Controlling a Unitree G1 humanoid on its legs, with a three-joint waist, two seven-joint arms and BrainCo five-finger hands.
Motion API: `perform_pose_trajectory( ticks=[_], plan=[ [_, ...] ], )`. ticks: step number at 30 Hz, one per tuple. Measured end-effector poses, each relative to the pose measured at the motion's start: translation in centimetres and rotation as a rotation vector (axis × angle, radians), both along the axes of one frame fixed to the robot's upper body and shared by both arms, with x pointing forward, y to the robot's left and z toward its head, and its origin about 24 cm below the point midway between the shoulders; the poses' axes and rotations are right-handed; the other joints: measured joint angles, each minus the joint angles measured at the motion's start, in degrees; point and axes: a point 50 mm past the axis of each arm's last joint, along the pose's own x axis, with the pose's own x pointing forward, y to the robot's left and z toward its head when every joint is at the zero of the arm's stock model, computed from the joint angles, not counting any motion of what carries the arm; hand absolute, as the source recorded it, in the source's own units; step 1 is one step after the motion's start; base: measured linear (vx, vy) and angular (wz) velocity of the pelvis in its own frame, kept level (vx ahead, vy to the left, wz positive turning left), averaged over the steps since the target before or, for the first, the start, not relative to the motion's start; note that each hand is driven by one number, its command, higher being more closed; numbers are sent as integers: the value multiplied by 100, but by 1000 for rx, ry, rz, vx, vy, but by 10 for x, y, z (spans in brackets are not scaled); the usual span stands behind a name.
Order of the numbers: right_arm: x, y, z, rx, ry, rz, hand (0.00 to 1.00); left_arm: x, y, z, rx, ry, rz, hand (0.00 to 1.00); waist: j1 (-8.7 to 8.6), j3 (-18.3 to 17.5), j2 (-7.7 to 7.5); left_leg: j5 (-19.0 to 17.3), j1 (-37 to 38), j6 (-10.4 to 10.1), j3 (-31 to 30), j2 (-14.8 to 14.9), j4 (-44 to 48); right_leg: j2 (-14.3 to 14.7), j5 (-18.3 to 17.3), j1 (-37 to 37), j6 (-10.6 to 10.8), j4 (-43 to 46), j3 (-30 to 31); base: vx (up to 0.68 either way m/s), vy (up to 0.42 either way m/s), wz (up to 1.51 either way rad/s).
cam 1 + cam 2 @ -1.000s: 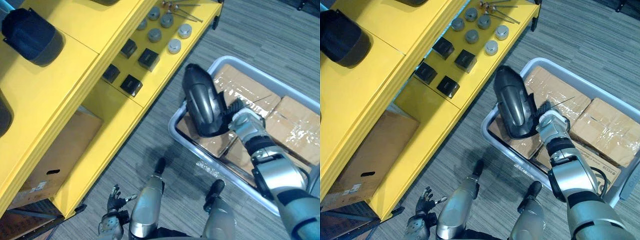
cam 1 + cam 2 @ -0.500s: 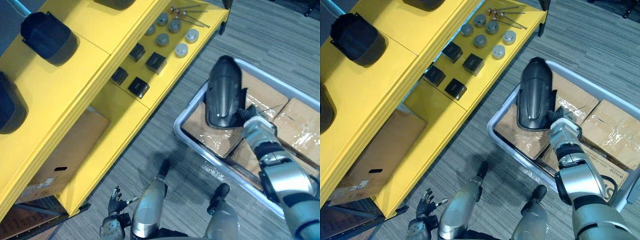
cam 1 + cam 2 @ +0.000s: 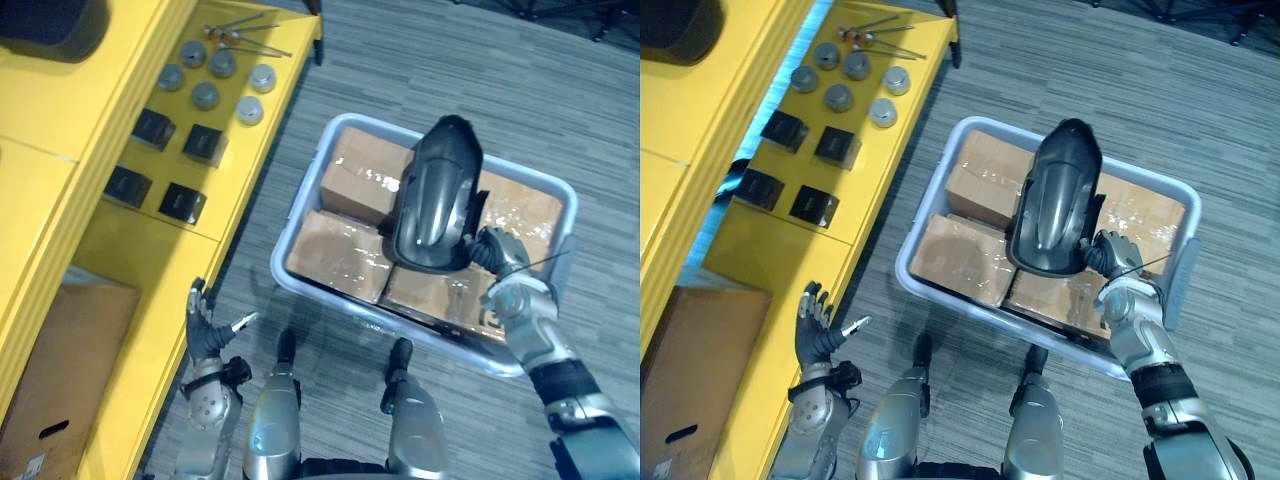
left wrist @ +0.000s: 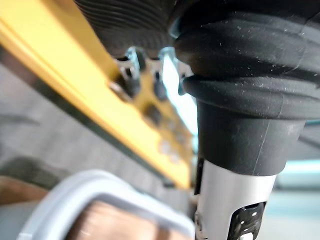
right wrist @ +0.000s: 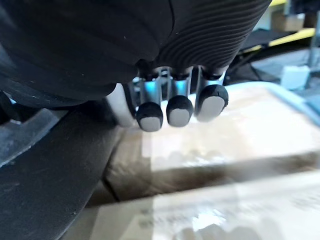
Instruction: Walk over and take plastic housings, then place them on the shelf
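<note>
A black curved plastic housing (image 3: 437,195) hangs upright over the grey bin (image 3: 296,288), its lower end gripped by my right hand (image 3: 495,255). The right wrist view has the fingers (image 5: 179,110) curled against the housing's dark shell (image 5: 45,165), with taped cardboard boxes (image 5: 240,130) beneath. My left hand (image 3: 815,330) is low at the left beside the yellow shelf (image 3: 150,250), fingers spread and holding nothing. Another dark housing (image 3: 45,25) rests on the shelf's top level at the upper left.
The bin holds several taped cardboard boxes (image 3: 345,255). On the shelf's lower level lie small black blocks (image 3: 183,200), grey round caps (image 3: 205,95) and thin metal rods (image 3: 245,22). A large cardboard box (image 3: 50,370) stands on the shelf's lower level. Grey carpet stretches beyond the bin.
The camera has swung toward the bin, so the shelf sits further left. The housing stays in my right hand over the boxes. My left hand has risen with spread fingers.
</note>
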Motion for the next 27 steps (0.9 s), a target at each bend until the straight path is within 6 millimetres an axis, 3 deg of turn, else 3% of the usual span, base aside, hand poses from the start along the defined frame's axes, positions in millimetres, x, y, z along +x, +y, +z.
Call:
perform_pose_trajectory(
  ticks=[3,7,9,11,15,18,23,27],
  plan=[
    [-1,7,-3,-27,-1,51,100,14,-4,22,47,-84,-42,0,-10,0,-13,-12,69,-9,180,48,-2,101,76,-10,-71,-125,148,-31,-8,-31],
    [3,17,1,-76,-53,113,100,44,-26,60,79,-197,-211,0,-54,-7,-25,-14,71,-15,296,115,9,186,182,-38,-96,-266,266,-27,-14,-17],
    [10,24,7,-111,-92,146,100,57,-34,66,42,-183,-296,0,-100,-53,-64,-15,59,-16,389,116,4,196,245,-81,-97,-336,340,-11,10,-20],
    [19,33,17,-139,-137,188,100,73,-41,64,21,-118,-379,0,-149,-109,-99,-26,30,-28,485,117,10,206,305,-161,-92,-364,438,4,20,-23],
    [33,47,41,-193,-236,258,100,104,-55,54,-194,75,-583,0,-322,-200,-143,-26,-80,-28,553,117,18,215,356,-325,-90,-354,516,4,13,-9],
    [40,55,59,-240,-298,301,100,120,-57,47,-278,188,-623,0,-396,-200,-144,-26,-112,-27,611,107,25,215,381,-410,-86,-339,602,2,22,-12],
    [45,66,76,-301,-345,383,100,135,-56,55,-381,246,-660,0,-494,-200,-144,-85,-248,-19,674,112,182,221,387,-571,-87,-258,708,-19,15,-7],
    [45,70,77,-327,-349,414,100,141,-59,63,-403,234,-678,0,-534,-201,-144,-141,-305,-9,735,116,300,218,405,-623,-85,-227,771,-38,24,-9]
  ],
)
